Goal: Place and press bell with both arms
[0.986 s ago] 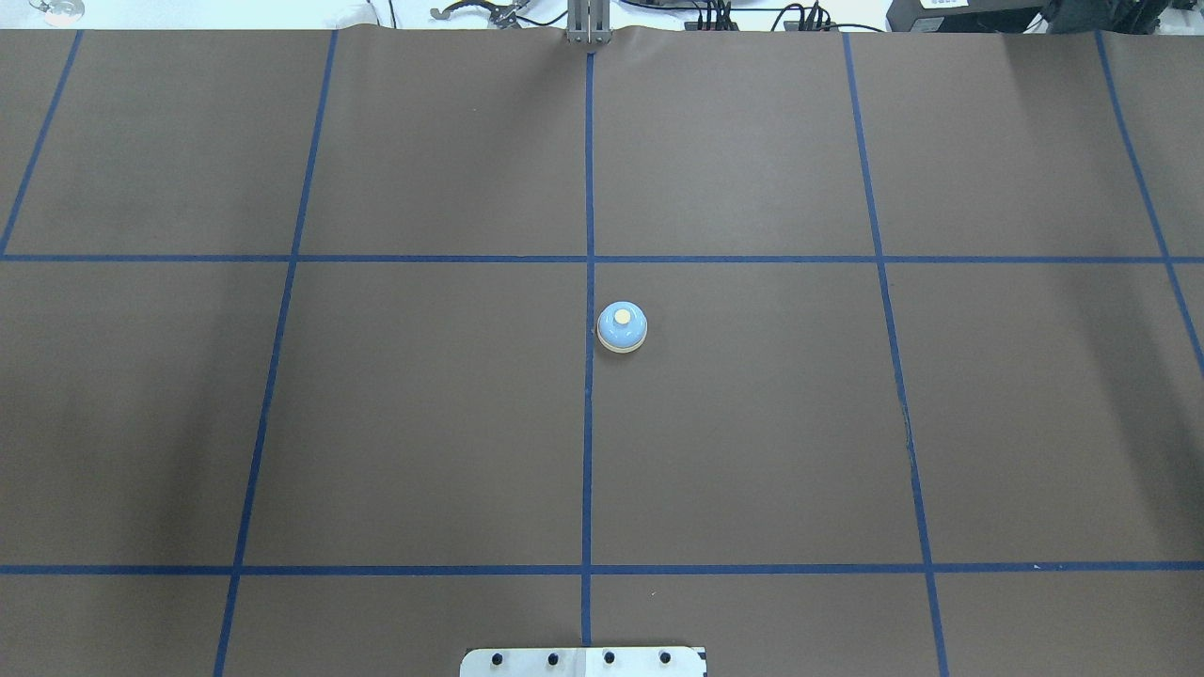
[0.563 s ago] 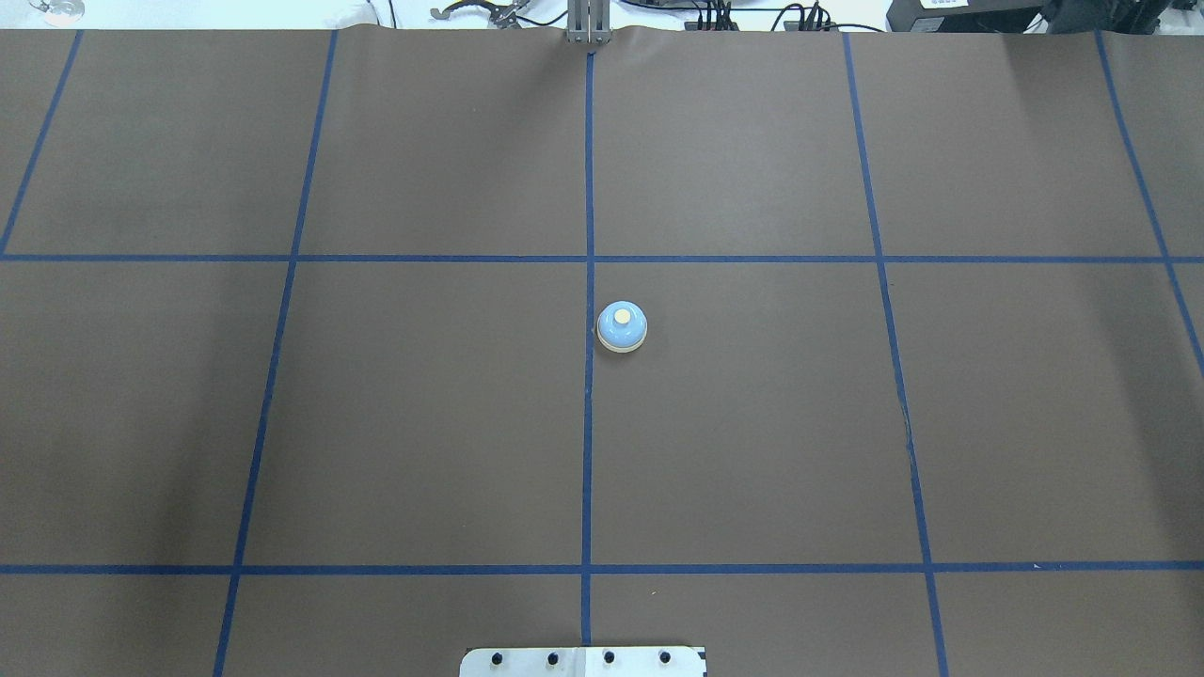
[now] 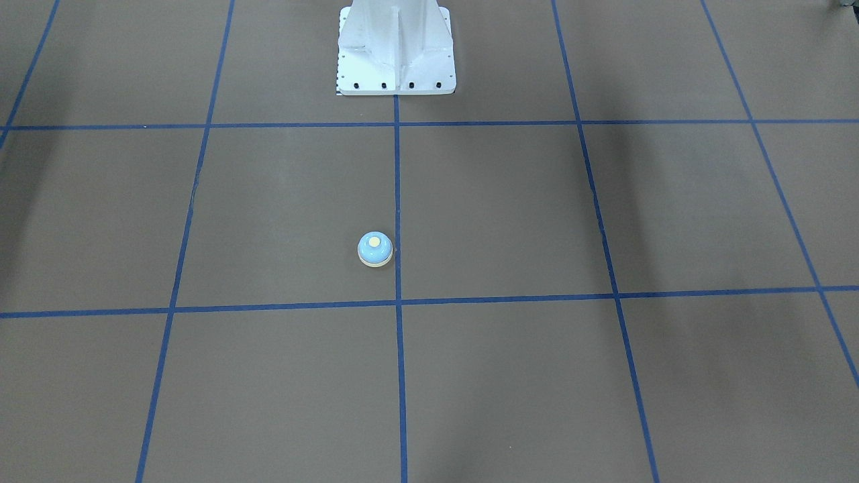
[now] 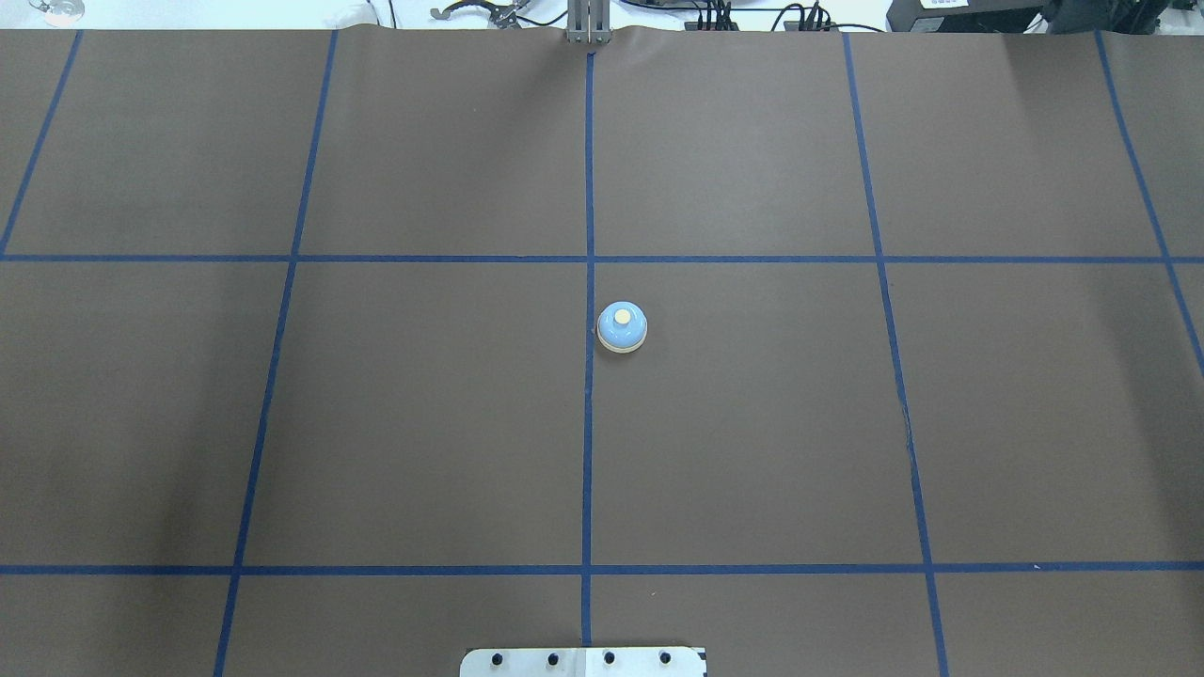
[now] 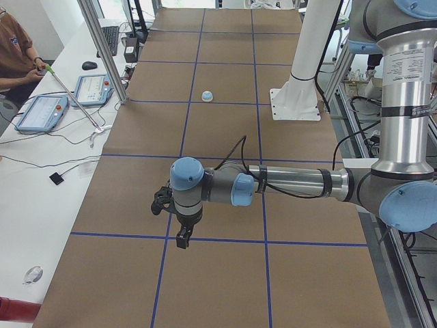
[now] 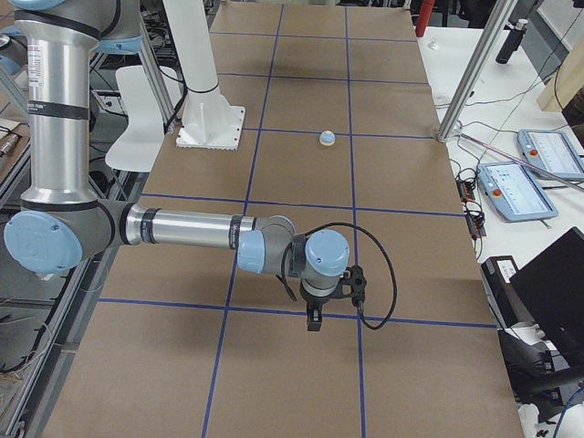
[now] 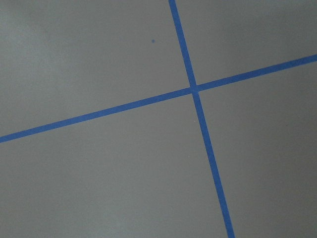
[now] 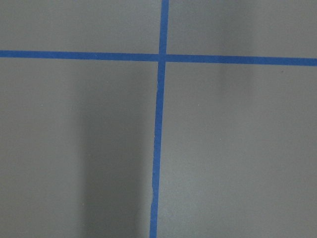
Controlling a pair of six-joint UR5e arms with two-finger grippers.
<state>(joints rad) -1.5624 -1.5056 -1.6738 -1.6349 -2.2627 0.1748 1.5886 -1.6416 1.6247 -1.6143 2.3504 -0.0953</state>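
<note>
One bell (image 4: 622, 326) stays put; it stands beside the centre tape line (image 4: 588, 442).

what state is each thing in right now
bell: upright on the table, button up, nothing touching it
left hand: pointing down, far from the bell, open or shut unclear
right hand: pointing down, far from the bell, open or shut unclear

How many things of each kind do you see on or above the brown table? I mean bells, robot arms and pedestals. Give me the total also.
call bell: 1
robot arms: 2, the left arm and the right arm
white pedestal: 1
Total: 4
</note>
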